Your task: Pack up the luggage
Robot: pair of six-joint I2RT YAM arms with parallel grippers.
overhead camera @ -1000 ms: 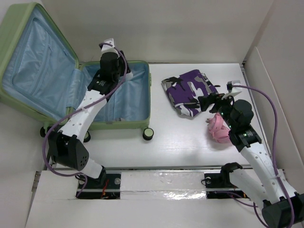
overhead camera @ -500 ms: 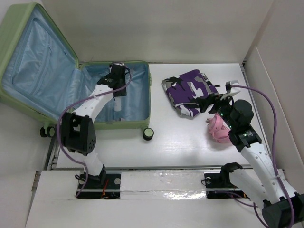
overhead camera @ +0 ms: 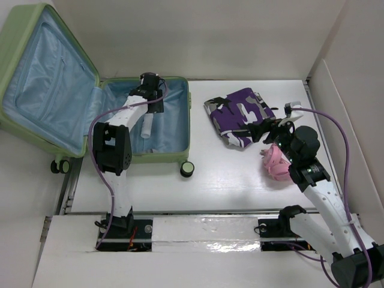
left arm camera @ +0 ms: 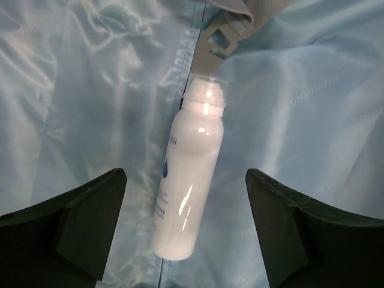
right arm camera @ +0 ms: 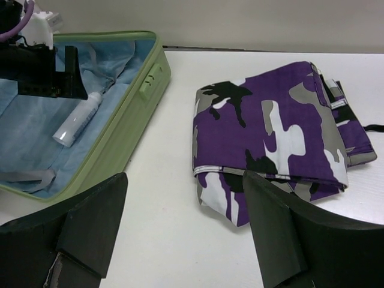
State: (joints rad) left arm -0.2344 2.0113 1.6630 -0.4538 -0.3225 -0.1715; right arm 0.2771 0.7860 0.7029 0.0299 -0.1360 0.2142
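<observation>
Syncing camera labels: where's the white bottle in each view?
Top external: white bottle lying in the luggage base, left of centre.
Left wrist: centre frame.
Right wrist: left side.
Shared landmark: the light-blue lining under it.

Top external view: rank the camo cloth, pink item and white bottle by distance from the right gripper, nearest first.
1. Camo cloth, just ahead of the right gripper.
2. Pink item, beside its wrist.
3. White bottle, far left, inside the luggage.
</observation>
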